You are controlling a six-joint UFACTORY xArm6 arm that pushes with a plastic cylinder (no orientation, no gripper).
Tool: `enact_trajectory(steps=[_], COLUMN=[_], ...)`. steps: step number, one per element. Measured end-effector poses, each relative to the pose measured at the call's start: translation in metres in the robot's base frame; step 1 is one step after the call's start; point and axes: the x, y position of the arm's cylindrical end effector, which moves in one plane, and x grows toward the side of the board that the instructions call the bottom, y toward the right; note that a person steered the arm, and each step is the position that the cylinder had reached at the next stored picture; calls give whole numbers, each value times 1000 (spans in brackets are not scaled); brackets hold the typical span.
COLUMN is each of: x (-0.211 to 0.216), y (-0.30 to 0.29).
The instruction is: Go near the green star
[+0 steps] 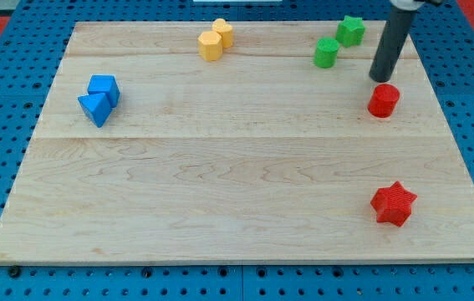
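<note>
The green star [352, 30] sits near the view's top right on the wooden board [220, 167]. A green cylinder-like block [326, 53] lies just below and left of it. My tip [379, 79] is at the end of the dark rod, right of the green cylinder and below-right of the green star, apart from both. It stands just above the red cylinder [383, 100], close to it or touching it.
A red star [394, 203] lies at the lower right. Two yellow blocks [216, 39] sit together at the top centre. A blue cube [104, 86] and a blue triangle [94, 109] sit together at the left.
</note>
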Motion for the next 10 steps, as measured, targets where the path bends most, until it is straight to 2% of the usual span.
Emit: enact_trajectory(steps=[1, 2, 3, 5, 10], x=[-53, -76, -79, -122, -124], y=[27, 42, 42, 42, 5])
